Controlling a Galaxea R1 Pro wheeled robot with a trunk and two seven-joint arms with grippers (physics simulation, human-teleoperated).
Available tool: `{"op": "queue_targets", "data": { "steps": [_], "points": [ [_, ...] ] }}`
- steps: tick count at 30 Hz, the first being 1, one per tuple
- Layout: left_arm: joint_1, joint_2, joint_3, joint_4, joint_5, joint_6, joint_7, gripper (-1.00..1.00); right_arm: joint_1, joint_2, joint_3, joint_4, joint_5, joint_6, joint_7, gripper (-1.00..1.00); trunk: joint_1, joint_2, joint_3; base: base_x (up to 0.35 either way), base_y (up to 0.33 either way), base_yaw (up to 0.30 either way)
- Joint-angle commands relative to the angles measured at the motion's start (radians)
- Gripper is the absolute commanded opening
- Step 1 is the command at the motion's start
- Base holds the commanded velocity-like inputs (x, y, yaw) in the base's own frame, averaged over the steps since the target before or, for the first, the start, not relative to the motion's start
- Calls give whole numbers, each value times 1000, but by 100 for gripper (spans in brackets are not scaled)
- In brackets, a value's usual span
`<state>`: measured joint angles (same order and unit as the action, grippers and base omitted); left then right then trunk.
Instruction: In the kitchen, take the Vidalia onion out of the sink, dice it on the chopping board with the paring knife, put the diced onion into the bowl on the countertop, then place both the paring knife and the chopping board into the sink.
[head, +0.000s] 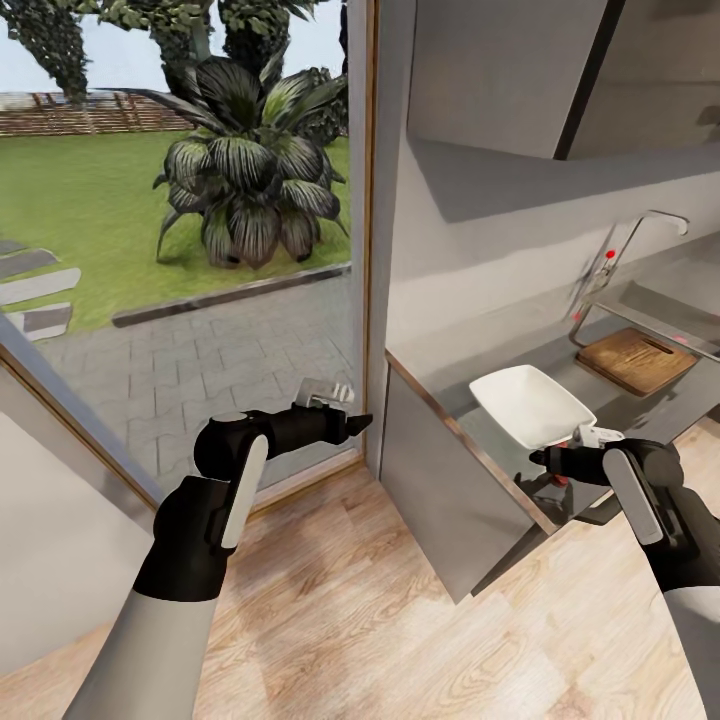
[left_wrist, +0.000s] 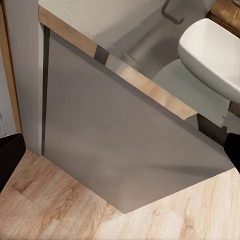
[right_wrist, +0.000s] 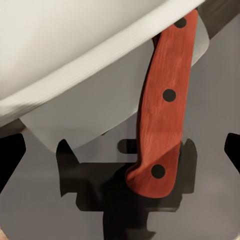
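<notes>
The long glossy grey steel-look countertop (head: 440, 385) has a shallow white squarish bowl (head: 532, 404), a red-handled paring knife (right_wrist: 162, 107) and a dark brown wooden chopping board (head: 635, 359) sitting on it.

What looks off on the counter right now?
The paring knife lies on the countertop with its blade end tucked under the bowl, not on the chopping board farther along. Nothing spilled or damaged.

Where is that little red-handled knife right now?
The paring knife lies on the countertop at the head view's lower right, under the right gripper; its handle runs beneath the near rim of the white bowl.
</notes>
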<state>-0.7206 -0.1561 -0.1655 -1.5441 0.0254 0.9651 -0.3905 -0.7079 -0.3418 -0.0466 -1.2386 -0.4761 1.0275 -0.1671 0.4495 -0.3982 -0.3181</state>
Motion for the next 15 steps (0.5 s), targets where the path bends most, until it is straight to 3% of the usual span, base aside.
{"op": "queue_targets", "data": {
  "steps": [1, 15],
  "points": [
    [-1, 0, 1, -1, 2, 6, -1, 100, -1, 0, 0, -1, -11, 3, -10, 100, 1, -2, -2, 0, 0, 0],
    [-1, 0, 1, -1, 2, 6, -1, 100, -1, 0, -2, -1, -10, 3, -11, 100, 1, -2, -2, 0, 0, 0]
  ]
}}
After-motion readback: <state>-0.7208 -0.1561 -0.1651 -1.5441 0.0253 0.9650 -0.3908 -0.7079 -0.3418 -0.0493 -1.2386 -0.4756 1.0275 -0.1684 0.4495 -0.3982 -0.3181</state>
